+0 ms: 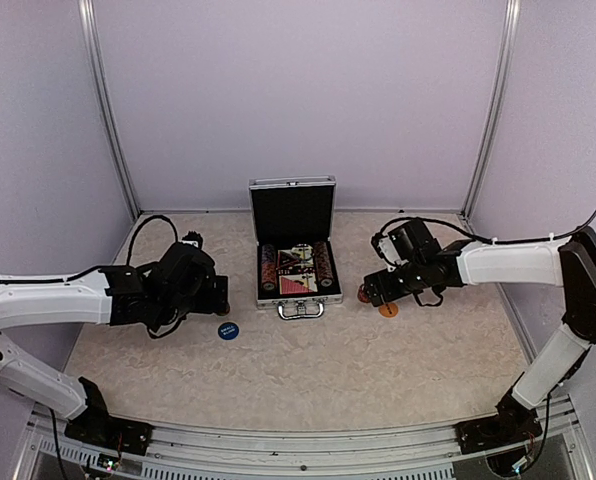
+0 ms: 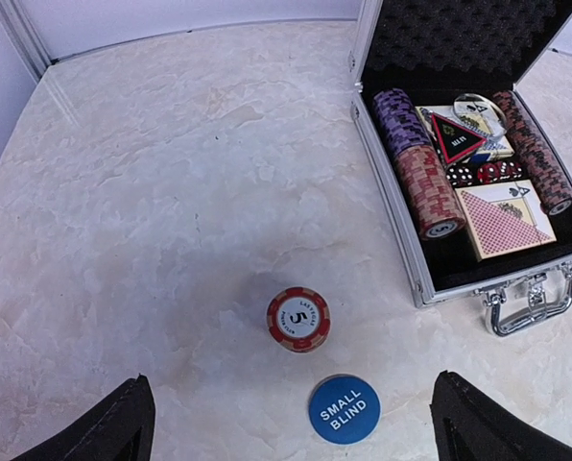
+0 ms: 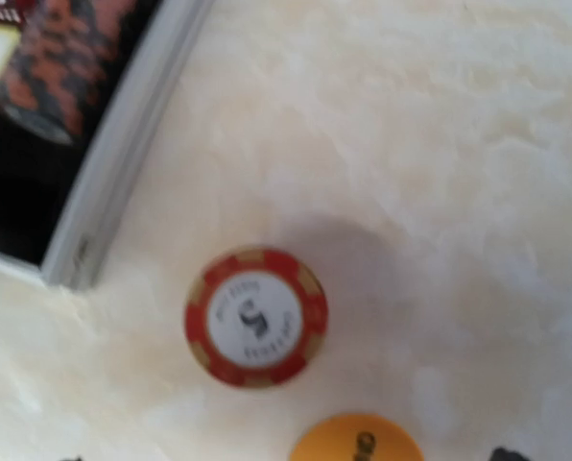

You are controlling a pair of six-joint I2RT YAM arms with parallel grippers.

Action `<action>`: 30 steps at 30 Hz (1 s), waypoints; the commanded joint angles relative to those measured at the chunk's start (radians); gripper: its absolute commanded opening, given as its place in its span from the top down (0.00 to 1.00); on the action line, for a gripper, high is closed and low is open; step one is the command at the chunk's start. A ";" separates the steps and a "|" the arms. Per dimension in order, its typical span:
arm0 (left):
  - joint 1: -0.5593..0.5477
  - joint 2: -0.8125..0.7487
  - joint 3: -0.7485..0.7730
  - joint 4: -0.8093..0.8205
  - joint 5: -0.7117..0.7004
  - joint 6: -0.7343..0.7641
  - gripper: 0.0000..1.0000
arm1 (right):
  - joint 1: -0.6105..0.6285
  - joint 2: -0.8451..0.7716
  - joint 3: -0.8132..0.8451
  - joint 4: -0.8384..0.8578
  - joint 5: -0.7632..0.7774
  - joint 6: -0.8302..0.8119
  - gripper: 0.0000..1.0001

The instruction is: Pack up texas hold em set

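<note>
Left jaws spread wide, empty, red chip stack (image 2: 298,319) and SMALL BLIND button (image 2: 345,409) ahead on counter (image 2: 123,192), right jaws parted, empty, over second red chip stack (image 3: 255,317) beside orange button (image 3: 358,442), aluminium case (image 1: 293,212) open between arms.

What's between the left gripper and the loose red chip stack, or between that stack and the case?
Nothing visible. The left gripper is open and faces the red chip stack over bare table. The blue SMALL BLIND button lies flat, slightly right of that line and apart from the stack. Only bare table separates the stack from the open case.
</note>
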 commanded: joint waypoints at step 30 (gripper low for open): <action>-0.059 -0.124 -0.024 -0.140 -0.022 -0.111 0.01 | -0.028 0.386 0.522 -0.496 -0.055 -0.195 0.07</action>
